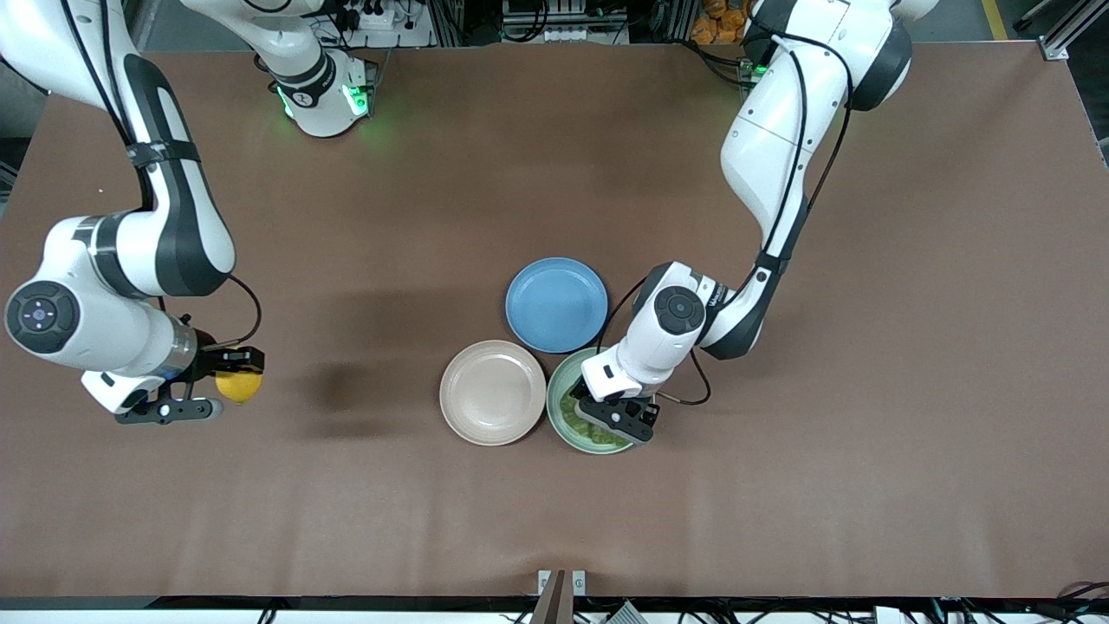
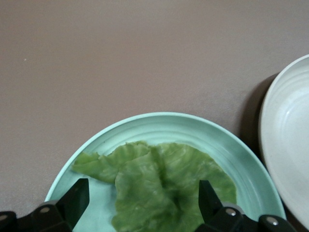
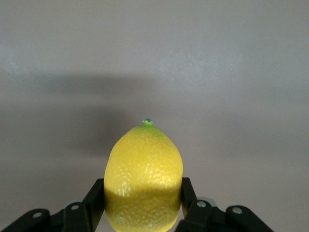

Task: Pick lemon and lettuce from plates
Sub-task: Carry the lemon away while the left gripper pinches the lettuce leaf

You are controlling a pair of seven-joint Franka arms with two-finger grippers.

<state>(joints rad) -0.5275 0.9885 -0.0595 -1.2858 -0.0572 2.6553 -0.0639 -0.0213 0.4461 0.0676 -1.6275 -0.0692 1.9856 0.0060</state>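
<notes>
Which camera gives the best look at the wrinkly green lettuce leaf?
The left wrist view: the wrinkly green lettuce leaf is low in the middle of it, lying on the pale mint green plate. In the front view the left gripper hides most of it. The right wrist view shows none.

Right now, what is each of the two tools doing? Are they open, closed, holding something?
Left tool: open, over the wrinkly green lettuce leaf on the pale mint green plate.
Right tool: closed on the small oval yellow lemon, over bare table.

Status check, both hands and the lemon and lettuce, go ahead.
Right hand shut on small yellow lemon, over bare table. Left hand open, over green wrinkly lettuce leaf on mint green plate. Nothing blocking.
</notes>
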